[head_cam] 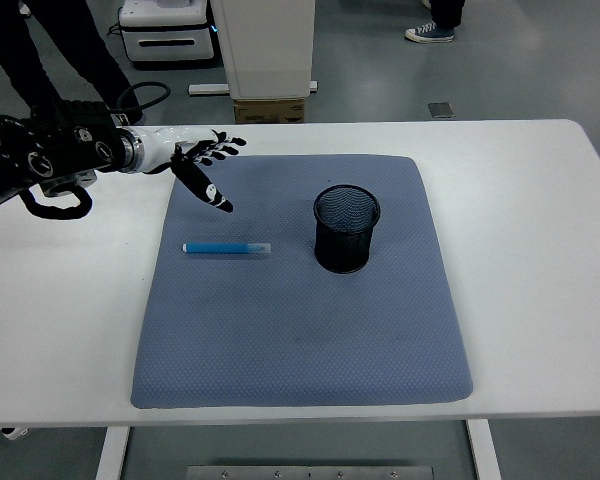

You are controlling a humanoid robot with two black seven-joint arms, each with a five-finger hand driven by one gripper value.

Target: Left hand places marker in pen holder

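A white table (540, 300) is filling most of the view, and a large blue-grey mat (300, 340) is lying across its middle. A black mesh pen holder (346, 229) is standing upright on the mat's right half, its mouth open and nothing showing inside. The robot's black left arm is reaching in from the left edge, and its left hand (202, 163) is hovering over the mat's far left corner with fingers spread and gripping nothing, one finger pointing down toward the mat. The marker (226, 247), blue with a clear cap end, is lying flat on the mat, just below that hand and to the left of the pen holder, apart from both. The right arm is not appearing. A person's legs are showing at the top.

The likely risks: the round marker rolling away under a fingertip as the hand is closing on it, or a tilted marker catching the holder's rim and tipping the light holder.
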